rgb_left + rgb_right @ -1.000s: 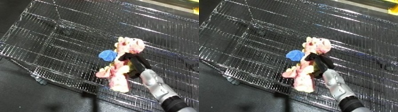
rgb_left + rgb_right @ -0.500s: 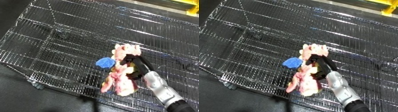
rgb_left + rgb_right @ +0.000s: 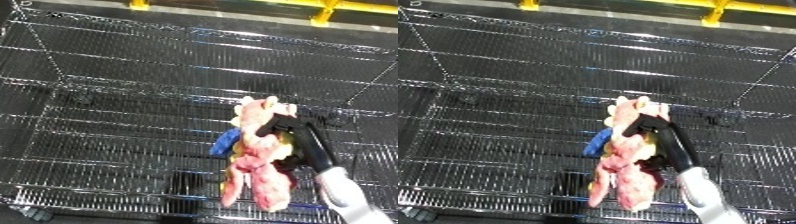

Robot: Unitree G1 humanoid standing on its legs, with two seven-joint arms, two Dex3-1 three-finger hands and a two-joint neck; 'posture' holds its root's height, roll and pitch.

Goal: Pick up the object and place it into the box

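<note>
A pink plush toy with a blue patch on its side hangs over the wire bin, legs dangling toward the bin's near rim. My right hand comes in from the lower right and is shut on the plush toy, its black fingers curled round the body just below the head. The toy's head points away from me. My left hand shows in neither view.
The bin is a large wire-mesh basket that fills most of both views, with its near rim along the bottom. A yellow rail runs across the far top. Dark floor lies beyond the bin.
The camera has tilted, so the bin now sits squarer in view. My right hand has carried the plush toy a little farther over the bin, still holding it.
</note>
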